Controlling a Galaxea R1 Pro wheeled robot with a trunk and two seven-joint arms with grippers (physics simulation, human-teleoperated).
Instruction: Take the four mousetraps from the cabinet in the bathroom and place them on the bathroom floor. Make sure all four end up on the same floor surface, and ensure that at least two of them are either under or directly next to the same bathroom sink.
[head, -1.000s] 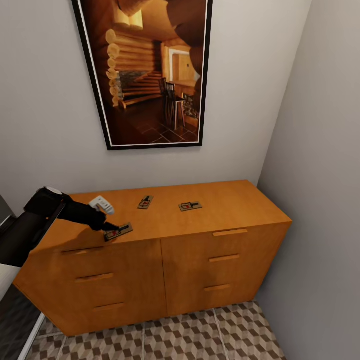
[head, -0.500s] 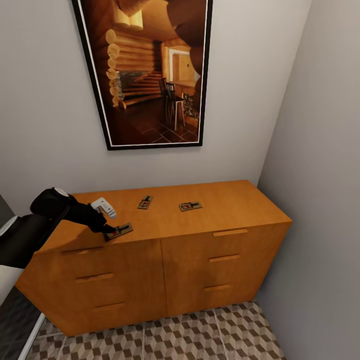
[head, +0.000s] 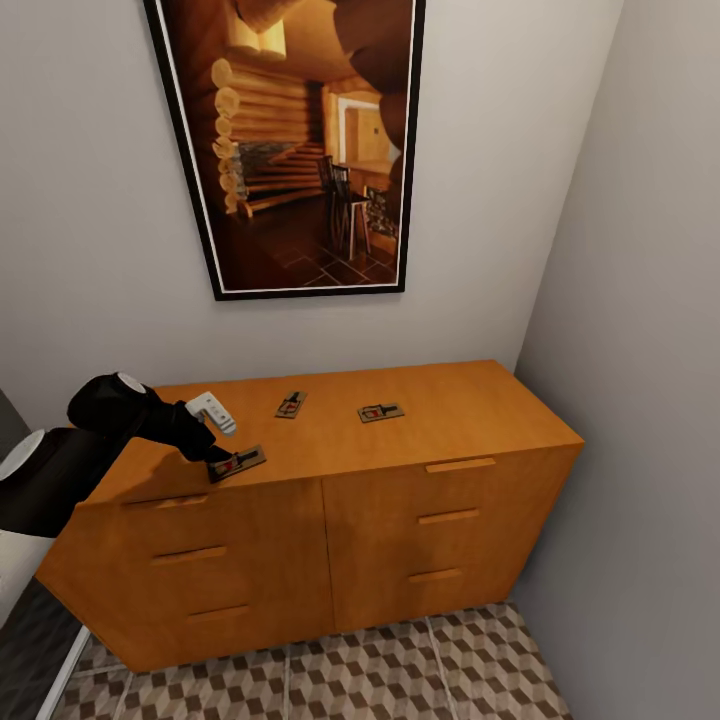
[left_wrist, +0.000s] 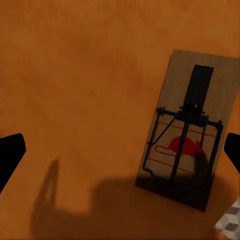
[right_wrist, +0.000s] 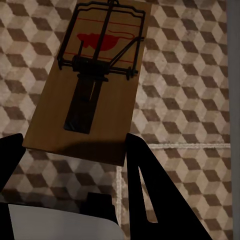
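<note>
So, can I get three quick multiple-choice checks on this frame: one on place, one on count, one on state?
1. Where is the left hand?
A. At the front trap on the cabinet
B. Inside a drawer
C. At a sink

2. How many traps lie on the cabinet top?
A. One
B. Three
C. Five

3. The left hand is:
A. Open
B. Shut on the front trap
C. Shut on nothing

Key:
1. A: the head view puts its tip at that trap, near the front edge.
2. B: the front trap, the back trap and the right trap.
3. A: the left wrist view shows the fingers wide apart and the trap lying flat.
</note>
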